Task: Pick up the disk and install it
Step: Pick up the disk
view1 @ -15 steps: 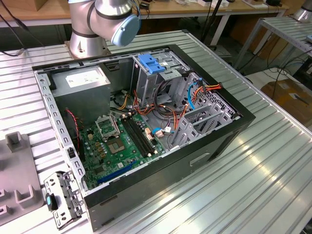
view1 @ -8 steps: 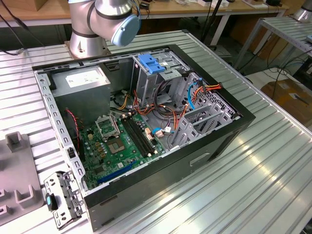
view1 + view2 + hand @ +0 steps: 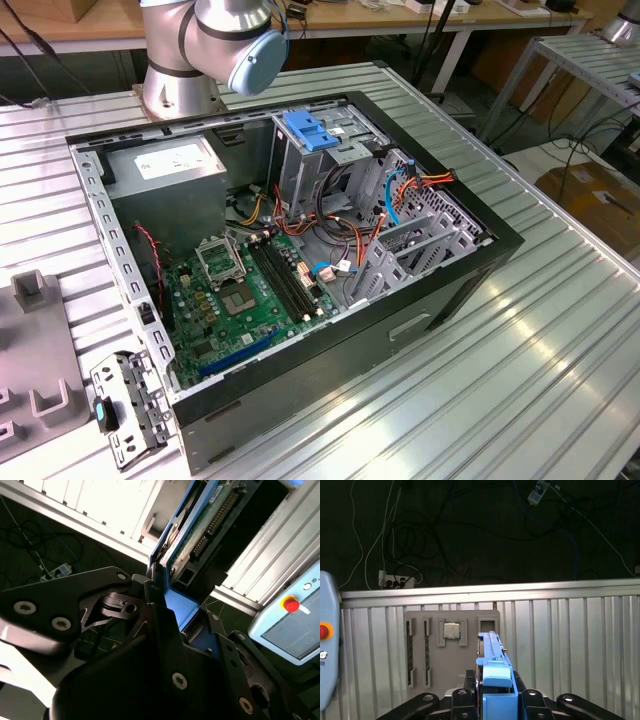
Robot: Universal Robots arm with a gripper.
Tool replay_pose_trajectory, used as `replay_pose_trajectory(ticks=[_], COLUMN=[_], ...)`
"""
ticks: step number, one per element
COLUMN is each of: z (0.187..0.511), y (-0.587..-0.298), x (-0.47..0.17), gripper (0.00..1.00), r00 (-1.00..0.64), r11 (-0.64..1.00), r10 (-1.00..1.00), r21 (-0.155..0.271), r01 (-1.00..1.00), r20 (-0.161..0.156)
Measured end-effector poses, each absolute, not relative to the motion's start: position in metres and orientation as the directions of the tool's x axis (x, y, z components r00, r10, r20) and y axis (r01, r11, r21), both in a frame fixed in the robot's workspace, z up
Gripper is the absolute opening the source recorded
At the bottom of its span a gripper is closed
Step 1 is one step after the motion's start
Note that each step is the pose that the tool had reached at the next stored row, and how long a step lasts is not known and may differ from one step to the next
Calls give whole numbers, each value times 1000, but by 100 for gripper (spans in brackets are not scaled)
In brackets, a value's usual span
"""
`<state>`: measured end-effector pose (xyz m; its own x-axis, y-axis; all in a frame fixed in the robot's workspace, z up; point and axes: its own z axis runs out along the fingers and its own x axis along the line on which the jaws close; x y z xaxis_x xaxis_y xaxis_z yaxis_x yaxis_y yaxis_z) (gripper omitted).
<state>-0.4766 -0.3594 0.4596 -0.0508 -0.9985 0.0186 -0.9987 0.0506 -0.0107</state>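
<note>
The disk [image 3: 495, 672] stands edge-on between my black fingers, its bright blue carrier tab facing the camera in the first wrist view. In the second wrist view the disk [image 3: 207, 520] shows its green circuit-board side, with the blue carrier rail running along one edge. My gripper [image 3: 496, 700] is shut on it; the gripper [image 3: 167, 607] clamps the carrier's end. The disk hangs above the ribbed metal table [image 3: 570, 640], away from the open computer case [image 3: 440, 290]. The arm's base and elbow [image 3: 215, 40] stand behind the case in the exterior view.
Inside the case are a green motherboard [image 3: 240, 290], a metal drive cage topped by a blue clip [image 3: 310, 135], and loose cables. A grey parts tray [image 3: 451, 650] holds a processor and memory sticks. A light-blue pendant with a red button [image 3: 290, 617] sits nearby.
</note>
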Motion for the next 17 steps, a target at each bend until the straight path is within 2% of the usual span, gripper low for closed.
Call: replay_pose_trajectory(ticks=[17], z=[487], y=[-359], x=[-476], gripper=[37], r00=[-51], r11=[51], r10=[-999], r21=[-1], r01=[-999], r20=[19])
